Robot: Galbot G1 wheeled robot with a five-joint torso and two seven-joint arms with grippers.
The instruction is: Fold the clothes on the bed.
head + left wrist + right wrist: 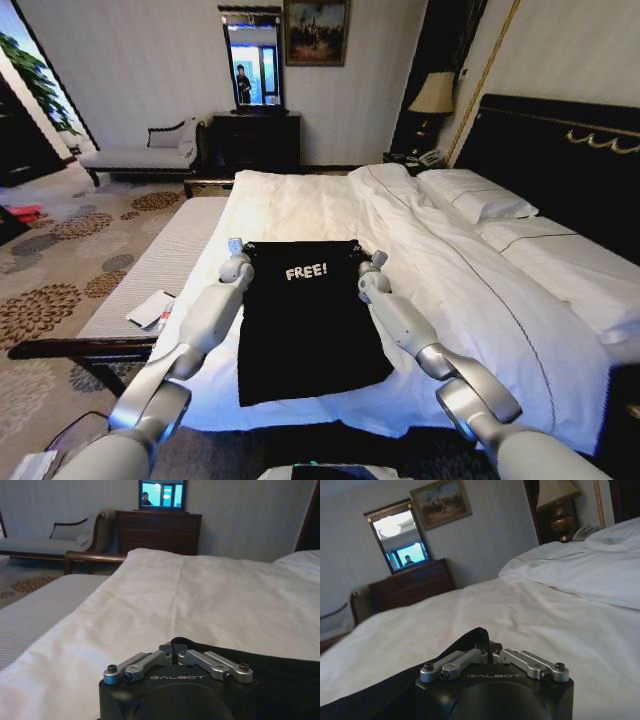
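Black soft T-shirt on white bed; left gripper and right gripper clamped its far corners, mid-fold; needed even pull nearward.

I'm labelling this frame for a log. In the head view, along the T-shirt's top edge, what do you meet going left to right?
Striped bench → left gripper → black T-shirt with white "FREE!" lettering → right gripper → white duvet → dark headboard.

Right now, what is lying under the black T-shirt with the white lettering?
The black short-sleeved T-shirt lies on the bed's white duvet, which shows all around it. Anything directly beneath the cloth is covered. Both grippers, left and right, pinch its far corners.
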